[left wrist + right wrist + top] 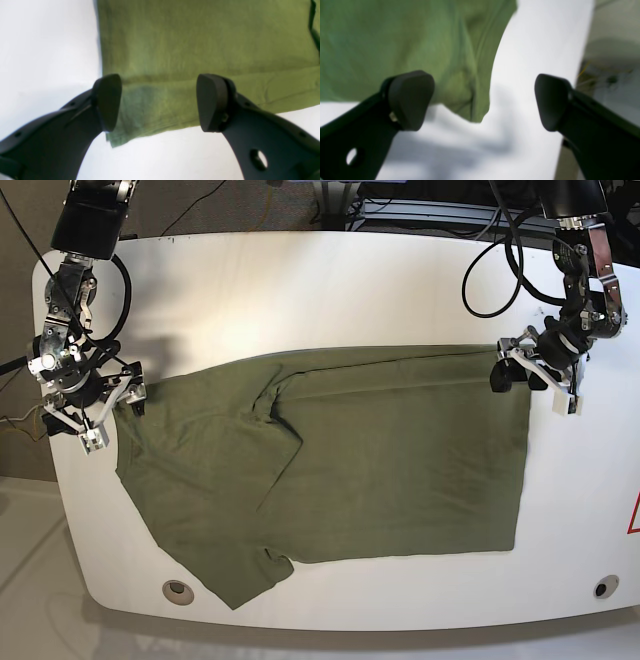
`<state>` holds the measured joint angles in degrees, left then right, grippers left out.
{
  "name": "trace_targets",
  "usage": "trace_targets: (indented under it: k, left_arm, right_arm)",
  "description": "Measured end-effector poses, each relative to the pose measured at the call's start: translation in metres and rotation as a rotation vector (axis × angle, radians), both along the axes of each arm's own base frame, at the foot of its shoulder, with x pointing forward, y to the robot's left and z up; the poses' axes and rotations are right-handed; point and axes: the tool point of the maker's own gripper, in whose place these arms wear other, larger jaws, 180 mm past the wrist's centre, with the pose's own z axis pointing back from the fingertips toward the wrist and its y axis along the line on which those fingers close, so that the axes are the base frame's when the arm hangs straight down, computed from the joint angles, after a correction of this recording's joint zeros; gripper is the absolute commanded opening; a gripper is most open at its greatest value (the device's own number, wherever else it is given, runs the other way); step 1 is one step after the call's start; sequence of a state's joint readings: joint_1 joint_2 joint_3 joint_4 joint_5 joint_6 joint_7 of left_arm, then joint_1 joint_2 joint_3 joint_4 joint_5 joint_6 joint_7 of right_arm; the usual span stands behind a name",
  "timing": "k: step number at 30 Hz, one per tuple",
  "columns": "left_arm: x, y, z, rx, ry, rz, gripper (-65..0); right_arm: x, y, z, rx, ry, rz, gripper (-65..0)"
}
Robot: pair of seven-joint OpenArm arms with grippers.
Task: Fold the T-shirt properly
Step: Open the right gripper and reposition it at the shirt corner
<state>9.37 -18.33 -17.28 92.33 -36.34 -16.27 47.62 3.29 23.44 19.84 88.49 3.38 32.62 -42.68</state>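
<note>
Base view: T-shirt (380,470) flat on white table (330,290), left gripper (533,380) and right gripper (100,415) both wide, empty.

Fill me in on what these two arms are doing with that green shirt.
A two-armed robot is folding an olive-green T-shirt on a white table. The shirt lies flat, with one fold along its far edge. The left claw hangs open at the shirt's far corner, the right claw open at the opposite end by a sleeve. Neither holds any cloth.
</note>
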Motion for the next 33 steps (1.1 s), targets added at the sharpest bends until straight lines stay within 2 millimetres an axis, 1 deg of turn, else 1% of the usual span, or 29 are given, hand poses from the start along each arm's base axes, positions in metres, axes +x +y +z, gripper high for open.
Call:
trace_targets:
  k: [6, 10, 13, 17, 20, 26, 28, 33]
  left_arm:
    - [0.006, -0.006, 0.018, 0.013, -0.054, -0.022, -21.7]
    - [0.006, -0.009, 0.026, 0.030, -0.075, -0.035, -21.7]
    - [0.005, -0.004, 0.026, 0.087, -0.071, -0.039, -21.7]
    - [0.001, 0.006, 0.021, 0.170, -0.053, -0.030, -21.7]
    - [-0.001, 0.016, 0.020, 0.182, -0.056, 0.018, -21.4]
    - [-0.002, 0.033, 0.026, 0.186, -0.087, 0.088, -21.1]
    - [-0.003, 0.034, 0.026, 0.193, -0.088, 0.083, -21.1]
    - [-0.003, 0.022, 0.026, 0.195, -0.102, -0.005, -21.1]
  right_arm:
    - [0.002, 0.007, 0.013, -0.018, -0.027, 0.012, 0.0]
    - [0.002, 0.014, 0.010, -0.001, -0.015, 0.009, 0.0]
    - [0.002, 0.020, 0.007, 0.014, -0.012, 0.011, 0.0]
    - [0.000, 0.021, 0.005, 0.015, -0.004, 0.011, 0.0]
    - [-0.001, 0.020, 0.004, 0.015, 0.002, 0.003, 0.0]
    - [-0.001, 0.030, -0.001, 0.038, 0.006, 0.016, 0.0]
    - [-0.001, 0.031, -0.001, 0.040, 0.006, 0.014, 0.0]
    - [-0.002, 0.030, -0.007, 0.050, 0.019, 0.009, 0.0]
